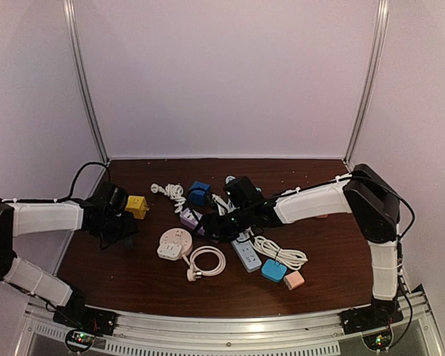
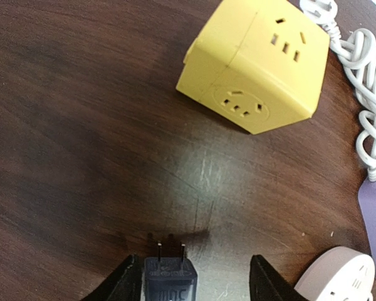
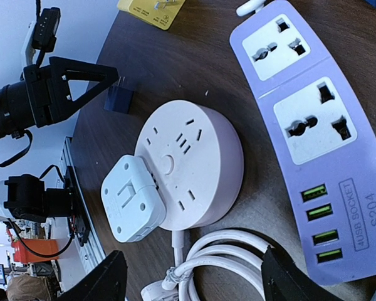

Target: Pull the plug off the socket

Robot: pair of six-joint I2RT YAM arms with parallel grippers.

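- Dark plug (image 2: 169, 279) lies on the bench (image 2: 69, 125) near its left edge, in the near half. Its prongs are bare and point toward the yellow cube socket (image 2: 257, 69), apart from it. I judge it out of the socket.
- Left fingers (image 2: 122, 285) are spread open around the plug. It sits against one finger with a clear gap to the other, so it is not gripped.
- Right fingers (image 3: 106, 282) are open and empty, over the white cable (image 3: 219, 257) beside the round pink socket (image 3: 194, 163).
- Handling, my guess: small, light, rigid, smooth plastic, likely to tip or skid. I'd pinch the flat body sides, never the prongs.
- White adapter (image 3: 133, 197) sits on the round socket's rim, seemingly plugged in. I'd brace that light socket.
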